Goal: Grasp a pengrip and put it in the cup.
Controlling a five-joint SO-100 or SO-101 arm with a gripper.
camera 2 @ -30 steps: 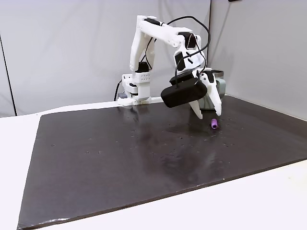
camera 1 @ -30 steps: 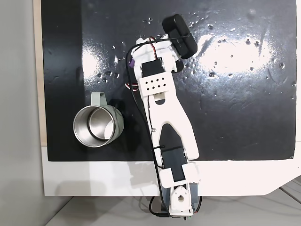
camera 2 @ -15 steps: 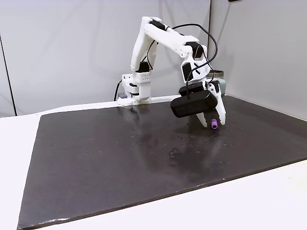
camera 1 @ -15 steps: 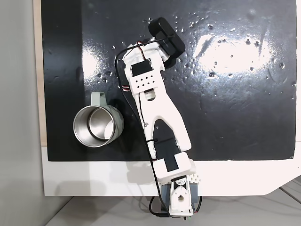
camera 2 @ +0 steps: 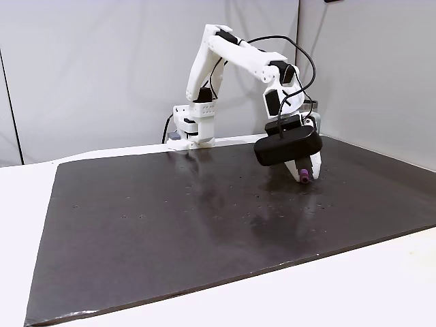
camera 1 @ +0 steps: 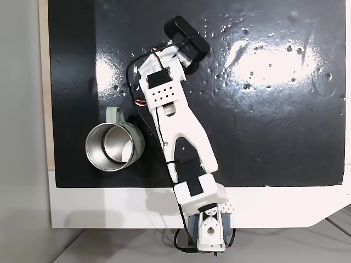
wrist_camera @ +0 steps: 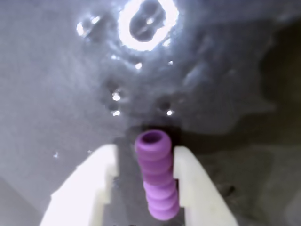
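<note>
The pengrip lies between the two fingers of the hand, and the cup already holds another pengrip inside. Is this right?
Not quite. The pengrip does lie between the fingers of the hand, but the cup holds nothing: a fixed view from above shows its bare steel inside.

1. Glossy black worktop (camera 1: 285,120) mirrors the lamps
2. Ribbed, rubbery purple pengrip (wrist_camera: 155,176)
3. Smooth matt white plastic pincer (wrist_camera: 143,162)
4. Polished steel inside the cup (camera 1: 114,147), matt sage outside
</note>
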